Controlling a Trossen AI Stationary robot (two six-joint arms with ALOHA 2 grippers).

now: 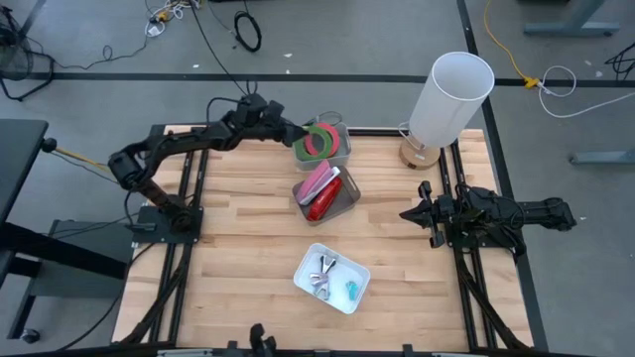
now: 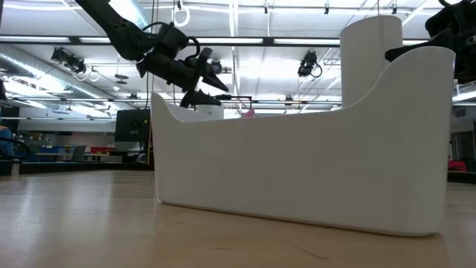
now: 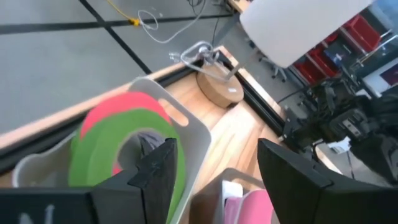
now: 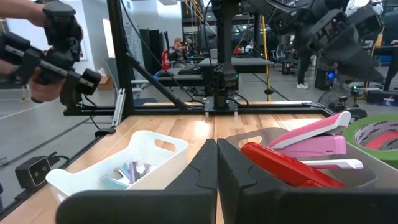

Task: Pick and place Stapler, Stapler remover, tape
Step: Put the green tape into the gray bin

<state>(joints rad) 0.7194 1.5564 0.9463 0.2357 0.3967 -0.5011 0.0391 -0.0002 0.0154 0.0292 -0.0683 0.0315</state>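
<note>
Nearest, at the front of the wooden surface (image 1: 238, 258), a white tray (image 1: 332, 279) holding small metal pieces. Farther in, a grey bin (image 1: 327, 194) with a pink stapler (image 4: 314, 138) and a red stapler (image 4: 283, 163) lying inside. Off to the right edge, the right gripper (image 1: 409, 213) held well above the surface, fingers (image 4: 186, 180) pressed together on nothing. Farthest back, the left gripper (image 1: 301, 134) hovering over another grey bin (image 3: 186, 134), fingers (image 3: 155, 171) spread apart, empty. In that bin, the tape (image 3: 102, 152): green roll in front, red-pink roll behind. Beyond, at the far right corner, a white lamp (image 1: 451, 94).
</note>
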